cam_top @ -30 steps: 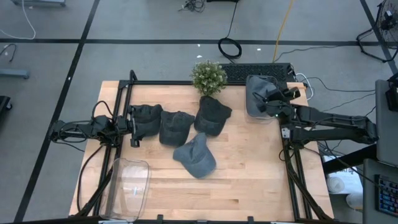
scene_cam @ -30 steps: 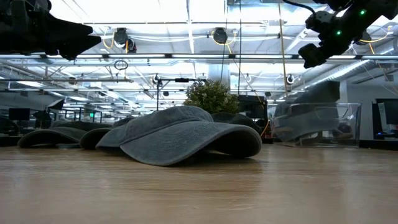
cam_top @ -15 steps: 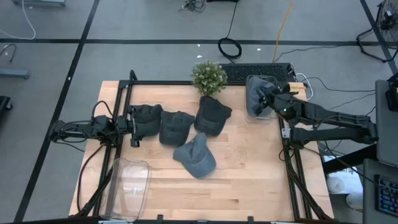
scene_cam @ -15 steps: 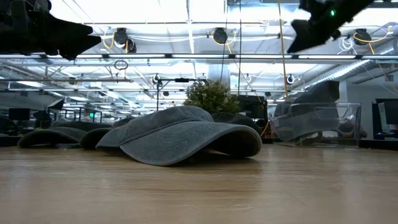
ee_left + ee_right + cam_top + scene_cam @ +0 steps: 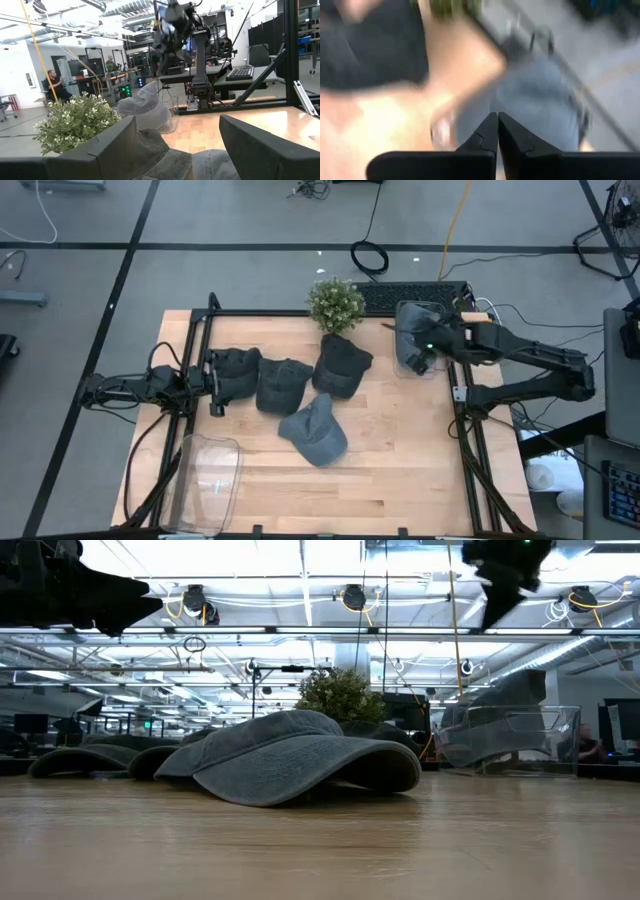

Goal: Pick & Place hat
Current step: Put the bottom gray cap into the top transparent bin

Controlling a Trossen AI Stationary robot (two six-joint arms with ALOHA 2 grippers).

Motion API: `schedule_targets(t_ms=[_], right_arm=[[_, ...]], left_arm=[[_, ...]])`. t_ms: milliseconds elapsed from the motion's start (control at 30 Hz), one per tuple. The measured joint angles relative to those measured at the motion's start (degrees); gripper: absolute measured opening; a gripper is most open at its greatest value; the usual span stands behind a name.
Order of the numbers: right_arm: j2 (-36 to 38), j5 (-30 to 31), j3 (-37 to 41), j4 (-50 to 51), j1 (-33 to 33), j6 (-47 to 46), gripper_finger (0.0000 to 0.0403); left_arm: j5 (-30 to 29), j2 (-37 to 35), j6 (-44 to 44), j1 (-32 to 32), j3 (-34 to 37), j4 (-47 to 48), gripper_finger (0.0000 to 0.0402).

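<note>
Several dark grey hats lie on the wooden table: one at the left [image 5: 236,370], one beside it [image 5: 283,384], one under the plant [image 5: 341,366], and a lighter one nearer the front [image 5: 315,431] [image 5: 290,758]. Another grey hat [image 5: 414,322] sits inside a clear bin [image 5: 401,360] at the far right. My right gripper [image 5: 415,362] [image 5: 497,119] hovers above that bin, shut with nothing between its fingers. My left gripper [image 5: 214,380] [image 5: 177,150] stands open at the left-hand hat, touching nothing.
A potted plant [image 5: 335,303] stands at the far edge, with a keyboard [image 5: 415,296] to its right. A second clear bin [image 5: 208,480] lies at the near left corner. A black frame [image 5: 200,340] runs along the table's edges. Bare wood lies at the near right.
My right gripper has shut on nothing. It has moved above the far right bin and swung a little toward the table's left, turning as it went. The hat in the bin stays where it was.
</note>
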State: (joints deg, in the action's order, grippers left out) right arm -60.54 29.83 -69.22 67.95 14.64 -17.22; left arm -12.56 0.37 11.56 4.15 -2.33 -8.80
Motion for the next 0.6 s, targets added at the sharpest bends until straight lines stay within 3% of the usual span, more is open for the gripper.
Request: schedule_targets(t_ms=[167,467,600], right_arm=[[-3.4,4.4,2.7,7.2,4.6,-5.7,0.0000],[-4.2,3.0,13.0,-4.9,13.4,-1.7,0.0000],[-4.1,7.3,16.4,-9.3,16.8,-1.1,0.0000]], left_arm=[[0.0,0.0,0.0,0.0,0.0,0.0,0.0294],[0.0,0.0,0.0,0.0,0.0,0.0,0.0294],[0.0,0.0,0.0,0.0,0.0,0.0,0.0294]])
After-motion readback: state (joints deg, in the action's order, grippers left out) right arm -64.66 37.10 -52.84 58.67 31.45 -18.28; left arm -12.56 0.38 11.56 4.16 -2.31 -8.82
